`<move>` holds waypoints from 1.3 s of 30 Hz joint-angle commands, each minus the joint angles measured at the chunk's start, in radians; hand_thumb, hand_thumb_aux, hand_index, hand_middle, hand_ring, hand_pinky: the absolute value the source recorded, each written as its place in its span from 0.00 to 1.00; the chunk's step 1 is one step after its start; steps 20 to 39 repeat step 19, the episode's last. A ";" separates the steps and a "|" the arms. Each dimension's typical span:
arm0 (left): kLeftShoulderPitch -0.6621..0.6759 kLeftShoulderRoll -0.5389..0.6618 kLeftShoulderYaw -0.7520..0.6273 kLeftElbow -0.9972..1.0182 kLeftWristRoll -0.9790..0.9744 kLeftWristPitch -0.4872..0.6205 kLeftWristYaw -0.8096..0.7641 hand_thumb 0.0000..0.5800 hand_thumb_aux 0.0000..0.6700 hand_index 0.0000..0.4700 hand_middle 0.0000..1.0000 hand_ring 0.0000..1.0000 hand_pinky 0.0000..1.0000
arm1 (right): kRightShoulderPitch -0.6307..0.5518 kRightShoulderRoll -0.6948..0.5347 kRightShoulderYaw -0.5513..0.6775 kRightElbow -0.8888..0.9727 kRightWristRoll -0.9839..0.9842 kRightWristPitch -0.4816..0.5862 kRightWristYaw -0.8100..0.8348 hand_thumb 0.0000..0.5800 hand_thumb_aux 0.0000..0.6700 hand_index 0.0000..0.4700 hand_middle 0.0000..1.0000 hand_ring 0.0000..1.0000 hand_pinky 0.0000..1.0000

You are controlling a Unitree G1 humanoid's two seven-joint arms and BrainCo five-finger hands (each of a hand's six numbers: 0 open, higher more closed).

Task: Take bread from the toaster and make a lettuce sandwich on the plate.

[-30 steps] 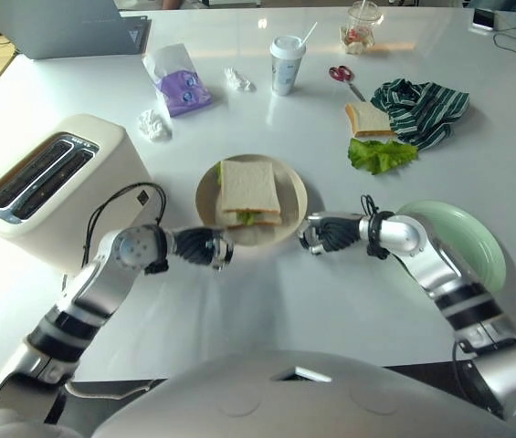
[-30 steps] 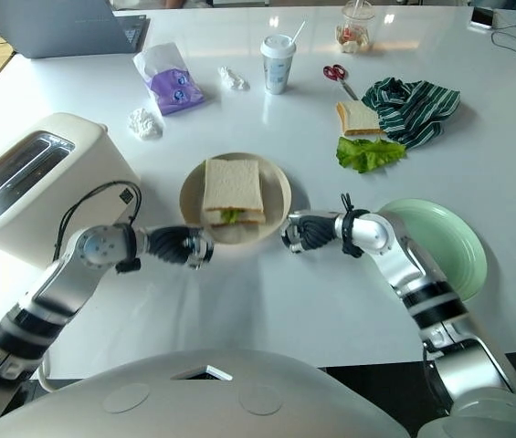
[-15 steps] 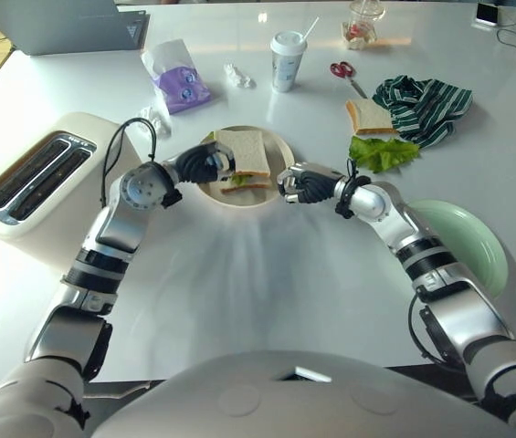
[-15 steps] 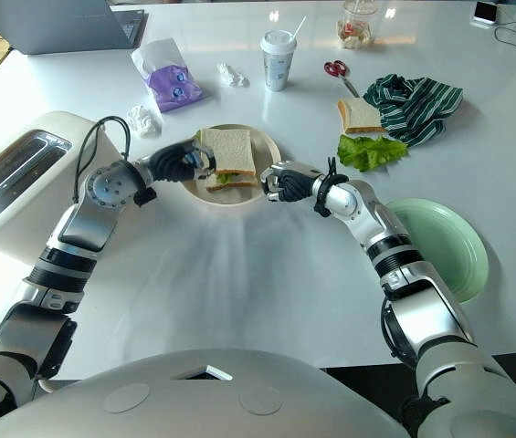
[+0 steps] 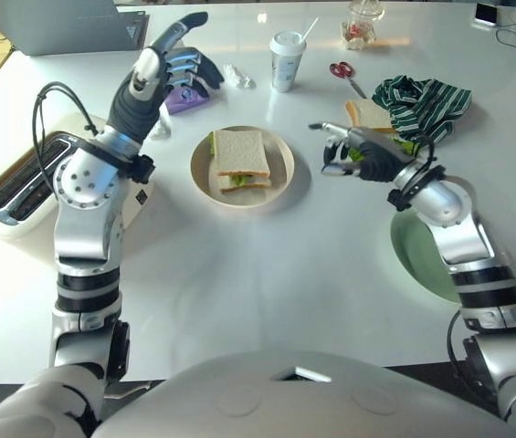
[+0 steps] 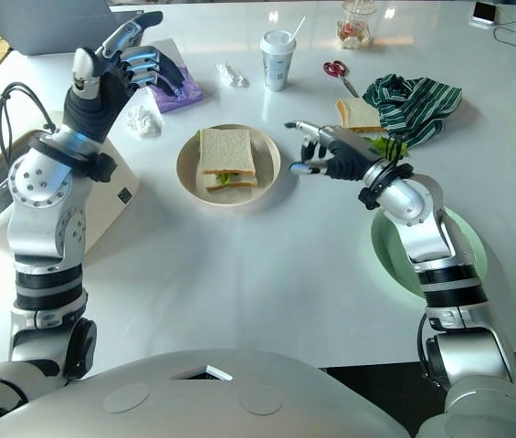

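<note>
A sandwich [image 5: 238,158] of white bread with lettuce showing at its edge lies on the beige plate [image 5: 205,178] at the table's middle. The white toaster [image 5: 20,173] stands at the left, partly behind my left arm. My left hand [image 5: 164,73] is raised high above the table, left of the plate, fingers spread and holding nothing. My right hand [image 5: 353,153] hovers right of the plate, fingers loosely extended, empty. Behind it lie a spare bread slice [image 5: 367,117] and loose lettuce [image 6: 373,148].
A green plate [image 5: 420,254] sits under my right forearm. At the back stand a paper cup with straw [image 5: 286,61], a purple tissue pack [image 5: 187,91], scissors [image 5: 342,75], a striped cloth [image 5: 426,103], crumpled tissues [image 6: 142,121], a jar [image 5: 362,26] and a laptop [image 5: 66,26].
Both hands have let go of the plate and opened. My left hand rose up and back; my right hand rose too, but less. The plate stays where it was set.
</note>
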 commanded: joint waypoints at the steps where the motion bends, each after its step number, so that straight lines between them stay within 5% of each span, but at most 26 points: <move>1: 0.029 0.000 0.024 -0.037 -0.024 -0.002 0.020 0.00 0.00 0.00 0.00 0.00 0.00 | -0.008 0.028 -0.018 -0.032 0.015 0.045 -0.013 0.00 0.00 0.00 0.00 0.00 0.00; 11: 0.086 0.010 0.045 -0.107 0.024 -0.033 0.085 0.00 0.00 0.00 0.00 0.00 0.00 | -0.076 0.179 0.002 0.030 0.101 0.073 -0.050 0.00 0.00 0.00 0.00 0.00 0.00; 19: 0.120 0.018 0.036 -0.116 0.094 -0.088 0.125 0.00 0.00 0.00 0.00 0.00 0.00 | -0.008 0.288 0.050 0.011 0.047 0.113 -0.154 0.00 0.00 0.00 0.00 0.00 0.00; 39: 0.120 0.018 0.036 -0.116 0.094 -0.088 0.125 0.00 0.00 0.00 0.00 0.00 0.00 | -0.008 0.288 0.050 0.011 0.047 0.113 -0.154 0.00 0.00 0.00 0.00 0.00 0.00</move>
